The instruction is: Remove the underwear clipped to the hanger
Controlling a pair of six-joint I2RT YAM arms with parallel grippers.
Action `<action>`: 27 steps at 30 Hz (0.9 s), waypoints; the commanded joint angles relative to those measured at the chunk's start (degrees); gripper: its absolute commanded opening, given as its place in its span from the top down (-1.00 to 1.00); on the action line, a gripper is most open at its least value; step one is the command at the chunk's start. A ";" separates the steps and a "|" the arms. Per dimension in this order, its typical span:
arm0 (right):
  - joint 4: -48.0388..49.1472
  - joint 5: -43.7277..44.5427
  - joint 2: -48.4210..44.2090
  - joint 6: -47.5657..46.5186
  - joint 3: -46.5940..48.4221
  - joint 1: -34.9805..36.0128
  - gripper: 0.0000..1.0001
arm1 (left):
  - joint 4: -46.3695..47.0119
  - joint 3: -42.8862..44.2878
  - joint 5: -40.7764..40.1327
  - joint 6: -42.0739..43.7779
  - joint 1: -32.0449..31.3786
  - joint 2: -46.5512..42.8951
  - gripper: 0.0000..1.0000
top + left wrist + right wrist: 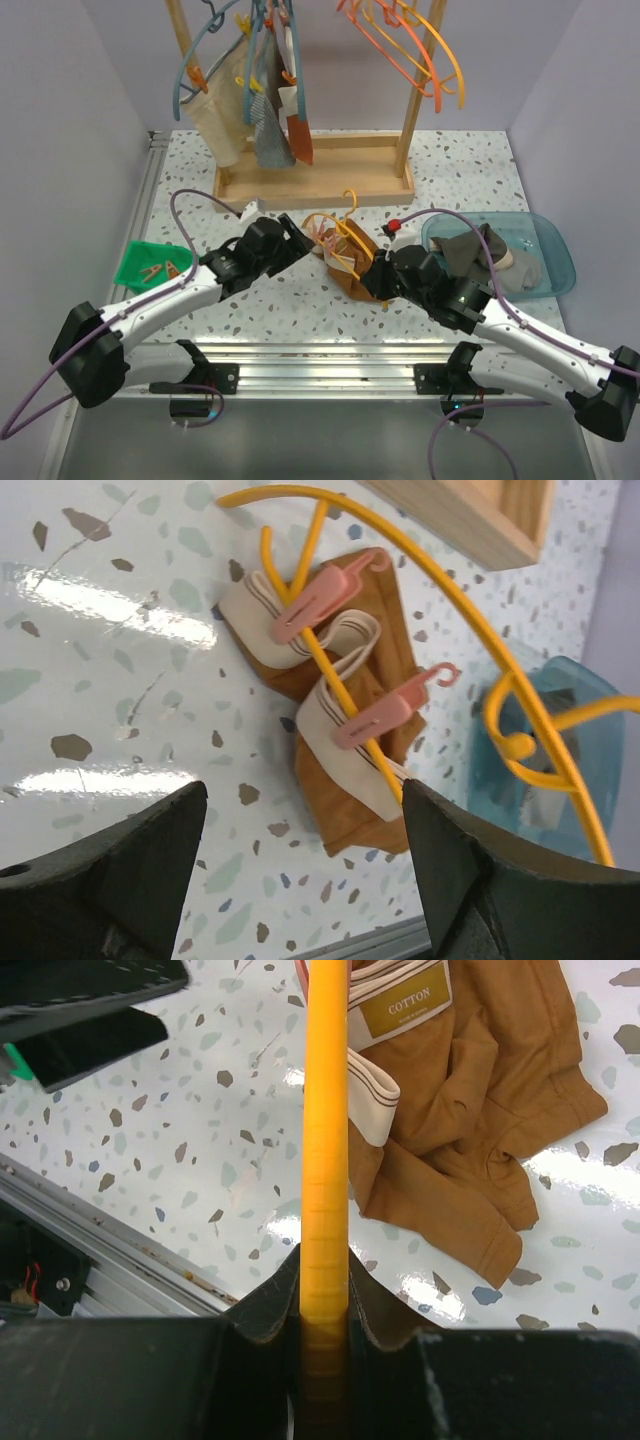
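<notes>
Grip on the hanger comes from the right gripper, clamped round its yellow bar — likely to steady it for unclipping. The left gripper hovers with fingers spread, just short of two pink clips pinning the underwear, which lies crumpled on the speckled table between both grippers.

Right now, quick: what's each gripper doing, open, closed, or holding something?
Left gripper: open, holding nothing.
Right gripper: closed on the hanger.
</notes>
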 commanded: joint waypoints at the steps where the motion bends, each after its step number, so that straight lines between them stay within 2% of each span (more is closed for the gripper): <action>1: 3.55 0.87 -0.71 -1.58 0.26 -0.06 1.00 | 0.05 3.95 0.75 1.11 1.60 6.06 -0.64; 8: 4.17 0.61 -0.98 -1.58 -1.68 -0.06 1.00 | 3.03 10.63 0.75 4.02 2.05 13.02 -0.64; 14: 3.64 1.39 -1.06 -1.76 -2.47 -0.06 1.00 | 6.90 11.16 2.41 3.67 2.13 15.39 -0.63; 19: 3.64 1.39 -1.15 -1.67 -2.74 -0.06 1.00 | 0.32 15.03 3.65 4.28 2.22 20.74 -0.58; 27: 3.82 1.31 -0.01 -2.20 -1.95 -0.06 1.00 | 1.89 14.59 4.00 5.51 2.57 23.57 -0.45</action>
